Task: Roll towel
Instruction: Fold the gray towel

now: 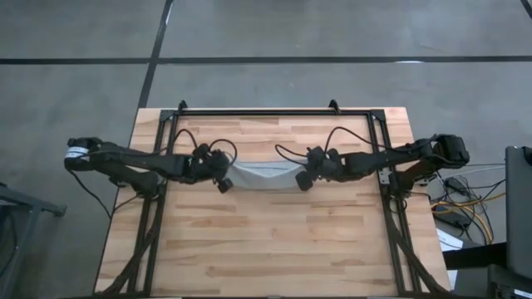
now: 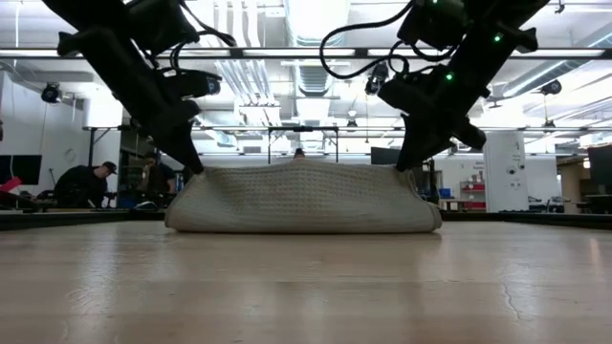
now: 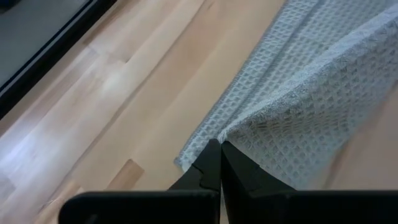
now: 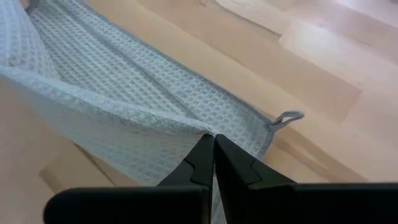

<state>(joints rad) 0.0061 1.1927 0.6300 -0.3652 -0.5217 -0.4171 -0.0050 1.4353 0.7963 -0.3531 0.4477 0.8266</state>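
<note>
- Towel (image 1: 264, 175), pale grey-blue waffle weave, lies folded into a long band between both grippers.
- Left gripper (image 1: 223, 184) and right gripper (image 1: 304, 182) each pinch an end fold.
- Bare wooden surface (image 1: 274, 241) spreads around them.

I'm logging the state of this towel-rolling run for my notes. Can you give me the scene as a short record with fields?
surface: wooden table
towel: towel, grey-blue waffle weave, bunched into a narrow band between the two arms, partly folded over itself
towel detail: hanging loop at one corner, lying on the wood
left claw: left claw shut on the towel's left end, pinching a raised fold
right claw: right claw shut on the towel's right end, pinching its edge
towel height: edge lifted at both ends, lower part resting on the table
</note>
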